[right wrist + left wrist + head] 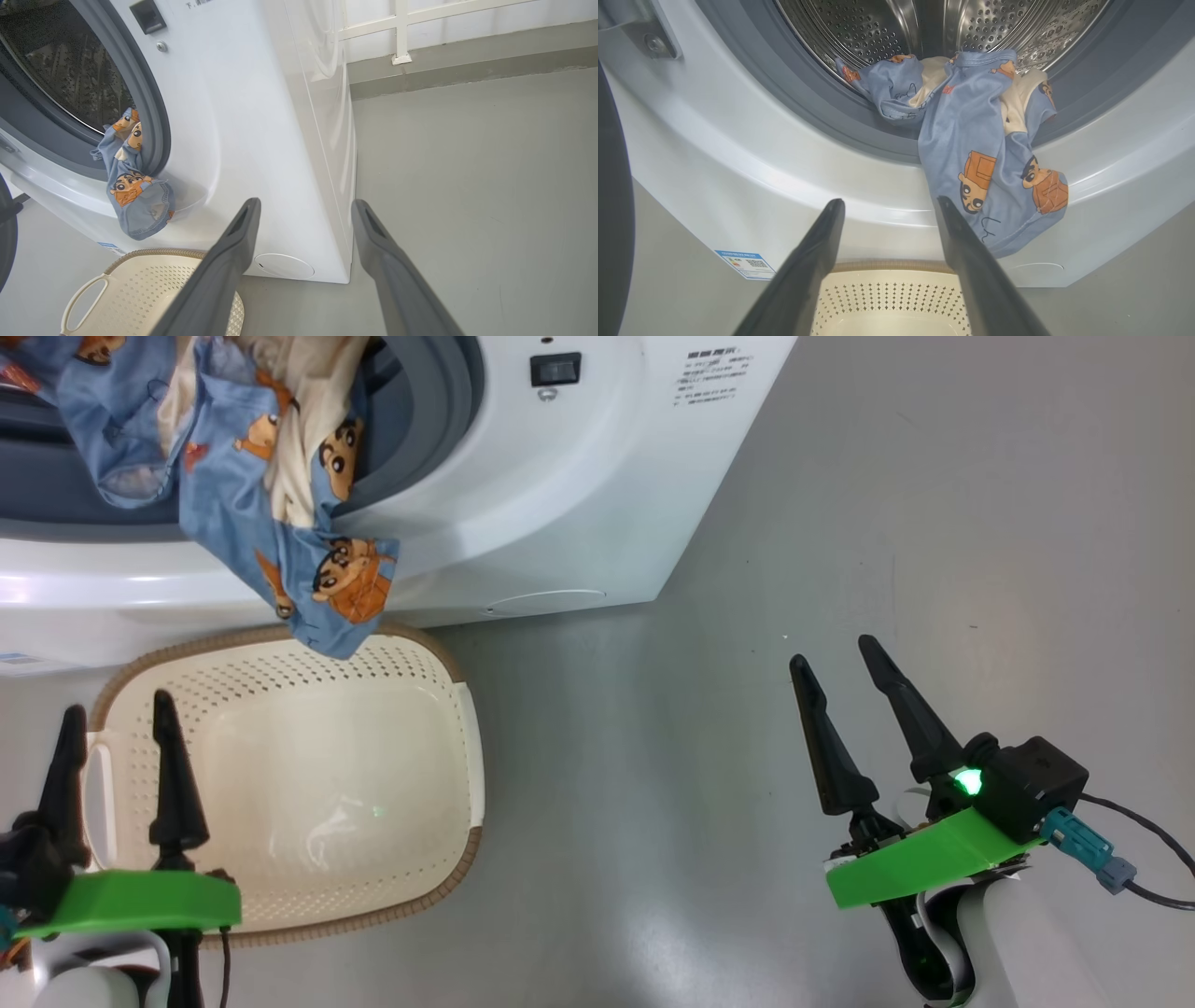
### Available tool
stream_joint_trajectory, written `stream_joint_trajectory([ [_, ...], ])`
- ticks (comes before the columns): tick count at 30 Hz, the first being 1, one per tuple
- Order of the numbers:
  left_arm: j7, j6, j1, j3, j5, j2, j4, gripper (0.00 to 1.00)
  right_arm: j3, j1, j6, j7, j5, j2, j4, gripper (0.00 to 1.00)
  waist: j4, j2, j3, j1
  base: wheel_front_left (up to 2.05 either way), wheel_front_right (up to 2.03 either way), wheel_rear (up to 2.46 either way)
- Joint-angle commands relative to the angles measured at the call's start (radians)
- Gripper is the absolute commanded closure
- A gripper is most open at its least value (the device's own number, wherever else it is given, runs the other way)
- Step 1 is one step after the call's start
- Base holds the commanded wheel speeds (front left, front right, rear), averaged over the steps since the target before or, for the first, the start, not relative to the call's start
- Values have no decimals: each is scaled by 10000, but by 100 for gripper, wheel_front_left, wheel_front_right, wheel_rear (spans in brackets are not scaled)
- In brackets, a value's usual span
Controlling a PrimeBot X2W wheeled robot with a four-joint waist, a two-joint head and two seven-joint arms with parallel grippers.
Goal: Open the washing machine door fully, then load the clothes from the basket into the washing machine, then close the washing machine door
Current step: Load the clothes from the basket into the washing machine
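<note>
Both arms low, pointing forward. Left jaws wide, empty, over basket point(308, 709) edge. Right jaws wide, empty, above floor point(934, 523). Clothes point(224, 457) hang from washer point(579, 495) mouth, ahead of left jaws.

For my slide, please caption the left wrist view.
Open left claw over the basket; clothes hang partly out of the washing machine.

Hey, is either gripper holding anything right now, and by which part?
Nothing is held. The left gripper and right gripper are both open and empty; the clothes hang over the washing machine lip untouched.
</note>
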Motion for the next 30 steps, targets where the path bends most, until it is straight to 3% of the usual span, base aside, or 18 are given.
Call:
stream_joint_trajectory([
  [1,-51,81,242,396,17,164,-260,0,229,226,29,-46,-100,55,-196,0,2,0,-10,0,0,0,0],
  [30,-51,-245,-402,13,237,73,114,0,299,178,29,-46,-3,55,-192,0,-138,0,1,0,0,0,0],
])
